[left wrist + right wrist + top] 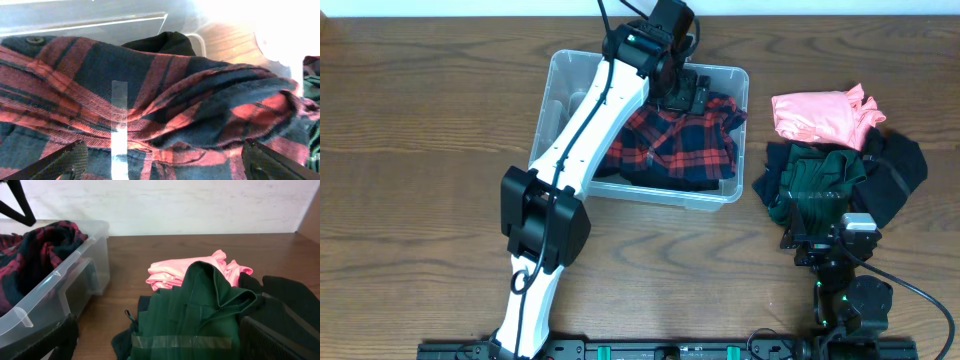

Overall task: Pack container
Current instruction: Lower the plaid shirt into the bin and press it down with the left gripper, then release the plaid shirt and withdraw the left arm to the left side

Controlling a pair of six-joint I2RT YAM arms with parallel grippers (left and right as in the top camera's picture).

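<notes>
Left hand [688,88]: fingers spread wide, nothing between them. It hangs over the far right corner of the container [560,75], low above the contents. Directly below the hand lies a red-and-navy plaid shirt [670,140], crumpled and covering most of the bin's floor. In the wrist view one of the fingertips [70,160] stands at each side of the cloth (whether they touch it, I cannot tell). Beyond the hand a piece of black cloth [162,42] shows past the plaid, against the clear wall.

Right hand [817,240]: also wide, empty. It sits low over the wooden worktop [420,120], well apart from the container, which stands ahead of this hand and off to its left, upright, with its top open.

Just ahead of the right hand, almost under the fingers: a dark green garment [200,310], folded, with a collar or flap raised at its far end. Under it and reaching out to the hand's right: a black garment [290,300], spread loosely. Beyond the green one: a pink garment [175,272], folded, lying on the worktop just beside the pile.
</notes>
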